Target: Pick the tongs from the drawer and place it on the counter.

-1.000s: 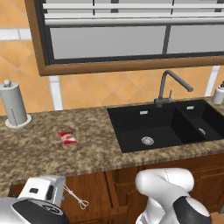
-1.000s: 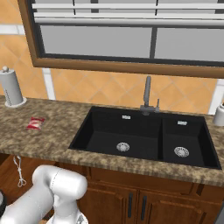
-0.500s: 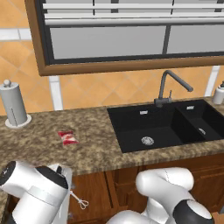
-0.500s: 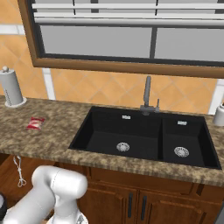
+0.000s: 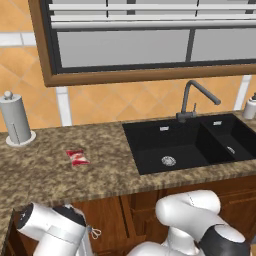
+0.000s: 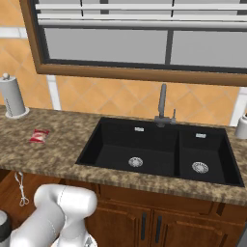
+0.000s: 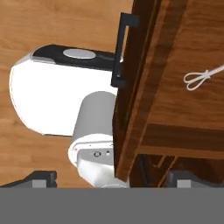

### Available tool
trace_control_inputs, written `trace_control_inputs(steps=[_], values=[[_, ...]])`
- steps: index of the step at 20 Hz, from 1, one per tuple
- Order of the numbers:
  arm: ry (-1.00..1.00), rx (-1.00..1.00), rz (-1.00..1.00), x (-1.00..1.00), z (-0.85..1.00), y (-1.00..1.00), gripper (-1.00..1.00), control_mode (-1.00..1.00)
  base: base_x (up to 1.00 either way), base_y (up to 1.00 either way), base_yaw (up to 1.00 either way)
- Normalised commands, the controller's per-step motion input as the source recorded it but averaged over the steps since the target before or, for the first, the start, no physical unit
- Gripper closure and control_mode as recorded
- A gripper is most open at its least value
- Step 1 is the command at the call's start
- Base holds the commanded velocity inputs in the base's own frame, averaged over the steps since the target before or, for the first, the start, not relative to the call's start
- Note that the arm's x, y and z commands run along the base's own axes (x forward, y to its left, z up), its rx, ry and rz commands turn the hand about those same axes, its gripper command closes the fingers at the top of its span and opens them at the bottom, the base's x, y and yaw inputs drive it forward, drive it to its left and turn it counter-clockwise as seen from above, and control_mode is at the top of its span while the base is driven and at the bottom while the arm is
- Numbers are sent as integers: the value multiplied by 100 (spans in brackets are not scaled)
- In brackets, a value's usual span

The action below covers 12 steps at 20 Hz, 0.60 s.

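Observation:
The tongs [image 6: 20, 188] lie in the open reddish-brown drawer [image 6: 9, 205] under the counter's left end. In the left base view only the tongs' loops [image 5: 95, 232] peek out beside my white wrist. In the hand view the tongs [image 7: 202, 77] rest on the drawer's boards [image 7: 183, 109], loops toward the front panel with its black handle [image 7: 120, 48]. My gripper [image 7: 113, 178] is open and holds nothing. Its fingertips [image 7: 41, 177] stand wide apart, and the view between them looks onto the drawer's front edge, off to the side of the tongs. The speckled counter [image 5: 45, 175] runs above.
A red-and-white packet [image 5: 77, 157] lies on the counter left of the black double sink [image 5: 185, 142] with its faucet [image 5: 192, 100]. A paper towel holder [image 5: 16, 120] stands at the far left. Wooden cabinet doors [image 6: 154, 226] close off the space under the sink.
My white wrist has swung across the lower left of the left base view and now covers most of the drawer. The tongs and the packet have not moved.

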Motion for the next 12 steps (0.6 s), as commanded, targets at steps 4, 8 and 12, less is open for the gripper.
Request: trace_control_inputs(steps=[4,8,12], values=[[25,6,14,19,-59,0,-100,-100,0,0,0],[26,6,14,27,-19,1,-100,-100,0,0,0],[19,1,15,8,-35,1,-100,-100,0,0,0]])
